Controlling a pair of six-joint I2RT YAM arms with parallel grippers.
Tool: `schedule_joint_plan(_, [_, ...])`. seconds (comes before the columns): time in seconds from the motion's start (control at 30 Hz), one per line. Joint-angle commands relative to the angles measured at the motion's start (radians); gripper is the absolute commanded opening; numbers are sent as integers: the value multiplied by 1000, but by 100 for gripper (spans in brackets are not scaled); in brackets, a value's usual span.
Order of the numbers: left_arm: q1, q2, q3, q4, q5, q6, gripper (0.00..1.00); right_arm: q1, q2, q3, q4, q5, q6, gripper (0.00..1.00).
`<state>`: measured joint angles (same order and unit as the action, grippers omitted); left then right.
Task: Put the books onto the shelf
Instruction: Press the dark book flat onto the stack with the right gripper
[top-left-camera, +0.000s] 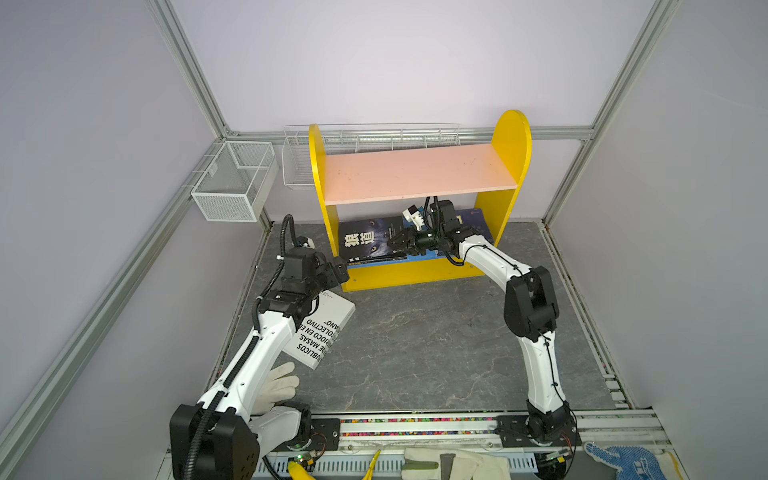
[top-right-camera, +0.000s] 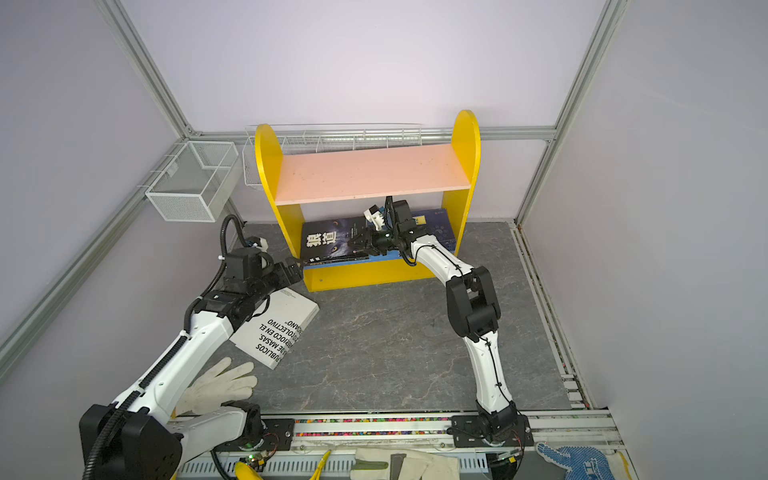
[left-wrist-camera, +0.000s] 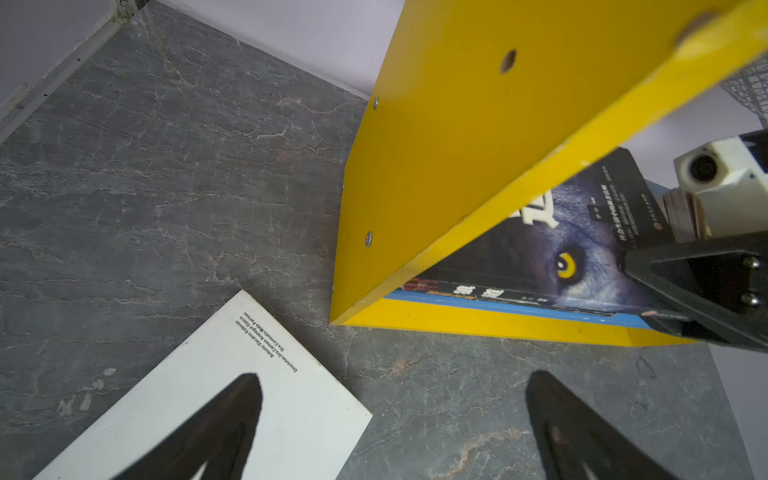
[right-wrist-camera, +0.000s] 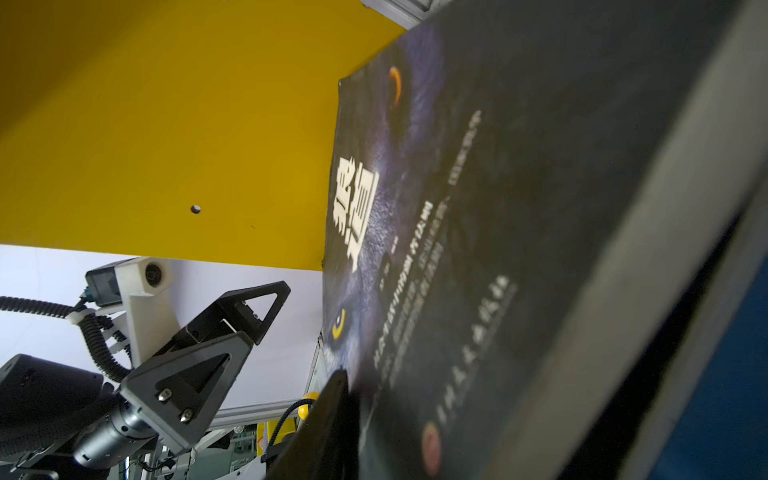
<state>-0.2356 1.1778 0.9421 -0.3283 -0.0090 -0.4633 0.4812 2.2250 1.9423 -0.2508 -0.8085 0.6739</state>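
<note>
The wolf book (top-left-camera: 370, 241) is lying flat on the left of the shelf's (top-left-camera: 419, 276) blue board (left-wrist-camera: 498, 305). The right gripper (top-left-camera: 397, 245) is straddling its right edge; whether it is clamping or letting go is unclear. The white book (top-left-camera: 328, 328) is lying on the table (top-left-camera: 415, 340), near left. The left gripper (top-left-camera: 343, 270) is hovering over its far corner, spread wide.

Both top views look down on the whole shelf (top-left-camera: 419, 174); both wrist cameras sit close, sharing the wolf-eye book (left-wrist-camera: 540, 257), apparently from opposite sides.

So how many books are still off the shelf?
1. The large white book lies flat on the table just off the shelf's left front corner, partly under the left arm. Nothing else shows, though that arm may hide more.
</note>
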Motion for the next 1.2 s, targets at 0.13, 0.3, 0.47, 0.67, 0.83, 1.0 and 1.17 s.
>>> schedule_joint_plan(0.13, [4, 64, -5, 153, -57, -31, 100, 20, -5, 41, -52, 65, -81, 50])
schedule_joint_plan(0.3, [3, 106, -24, 193, -98, -47, 100, 25, -24, 60, -103, 127, -118, 54])
schedule_joint_plan(0.47, [2, 144, -56, 254, -105, -72, 100, 27, -20, 67, -110, 134, -119, 56])
schedule_joint_plan(0.67, [0, 182, -66, 277, -121, -77, 100, 37, -28, 67, -142, 164, -141, 58])
schedule_joint_plan(0.83, [-7, 195, -77, 256, -171, -81, 100, 42, -44, 67, -189, 217, -169, 62])
schedule_joint_plan(1.0, [-7, 201, -86, 247, -192, -84, 100, 38, -66, 71, -233, 276, -194, 65])
schedule_joint_plan(1.17, [-7, 203, -88, 253, -191, -86, 100, 39, -77, 114, -306, 363, -223, 69])
